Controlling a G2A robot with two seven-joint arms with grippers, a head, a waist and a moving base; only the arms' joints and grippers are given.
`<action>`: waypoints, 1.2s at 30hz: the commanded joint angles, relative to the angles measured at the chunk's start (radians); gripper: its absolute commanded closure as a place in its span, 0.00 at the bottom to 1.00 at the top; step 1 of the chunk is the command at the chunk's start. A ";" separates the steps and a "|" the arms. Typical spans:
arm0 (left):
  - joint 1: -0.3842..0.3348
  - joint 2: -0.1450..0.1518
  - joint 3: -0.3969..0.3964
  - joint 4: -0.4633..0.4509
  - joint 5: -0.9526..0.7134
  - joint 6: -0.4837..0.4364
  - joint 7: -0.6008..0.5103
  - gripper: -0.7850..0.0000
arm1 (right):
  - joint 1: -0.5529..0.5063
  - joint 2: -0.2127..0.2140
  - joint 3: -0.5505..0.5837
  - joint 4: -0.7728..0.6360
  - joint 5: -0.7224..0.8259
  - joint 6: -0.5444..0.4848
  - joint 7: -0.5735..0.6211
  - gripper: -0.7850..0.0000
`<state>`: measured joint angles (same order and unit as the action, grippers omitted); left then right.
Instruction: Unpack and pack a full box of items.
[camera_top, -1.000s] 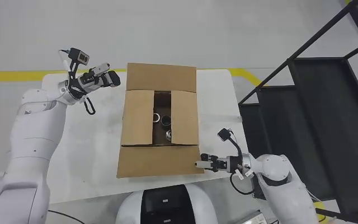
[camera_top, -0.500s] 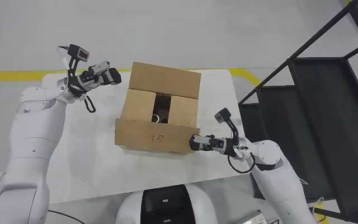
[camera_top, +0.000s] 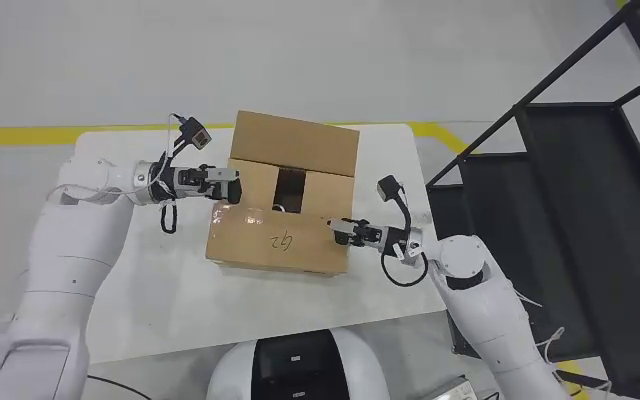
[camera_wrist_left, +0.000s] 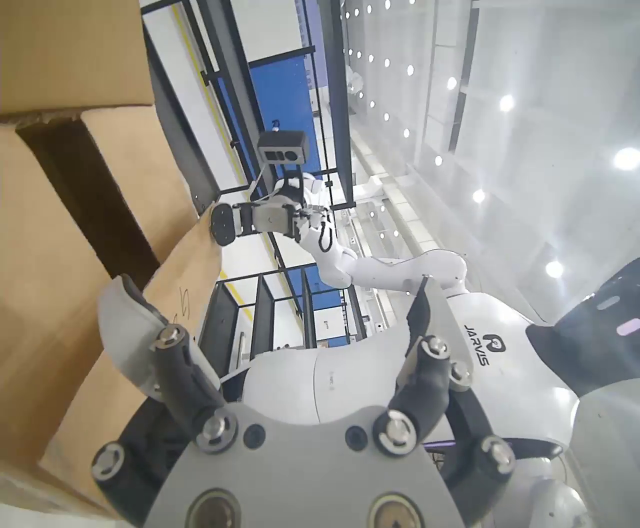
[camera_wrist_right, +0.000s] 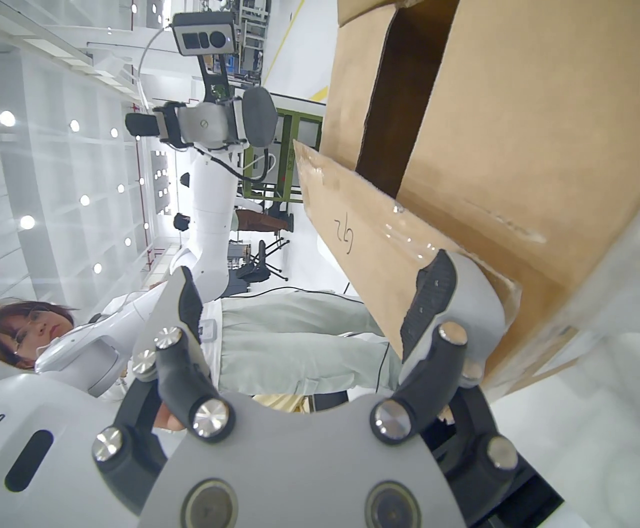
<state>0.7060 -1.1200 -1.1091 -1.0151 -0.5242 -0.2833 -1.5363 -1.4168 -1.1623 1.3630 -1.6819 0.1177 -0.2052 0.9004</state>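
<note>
A brown cardboard box (camera_top: 290, 165) stands on the white table (camera_top: 150, 290). Its two side flaps are folded in, with a dark gap (camera_top: 291, 185) between them where small items show. The near flap (camera_top: 275, 242), with a handwritten mark, is raised and tilts over the box. My right gripper (camera_top: 338, 230) is open at that flap's right end, and in the right wrist view one finger (camera_wrist_right: 440, 295) rests against the flap's corner (camera_wrist_right: 380, 250). My left gripper (camera_top: 228, 187) is open at the flap's left end; the left wrist view has the flap (camera_wrist_left: 170, 300) beside one finger (camera_wrist_left: 125, 310).
The far flap (camera_top: 295, 142) stands open at the back of the box. A black metal stair frame (camera_top: 540, 180) rises just right of the table. A yellow line (camera_top: 40, 133) runs across the floor behind. Bare table lies left of and in front of the box.
The near flap, folded outward from the box a second ago, has been lifted up over the box by my right gripper. My left gripper came in from the back left to the flap's left end.
</note>
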 joint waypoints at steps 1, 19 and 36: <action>0.000 0.004 0.027 0.020 0.039 0.011 0.000 0.00 | 0.016 -0.001 -0.004 0.011 -0.006 0.004 -0.027 0.00; 0.008 0.046 0.068 0.017 0.059 0.038 0.000 0.00 | 0.361 -0.032 -0.094 0.322 -0.168 -0.013 -0.337 0.00; 0.102 0.086 0.023 -0.144 0.086 0.110 0.029 0.00 | 0.481 -0.057 -0.163 0.564 -0.206 0.010 -0.396 0.00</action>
<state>0.8070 -1.0345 -1.0857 -1.1563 -0.4402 -0.1735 -1.5115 -0.9430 -1.2161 1.2107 -1.1281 -0.0962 -0.1865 0.4914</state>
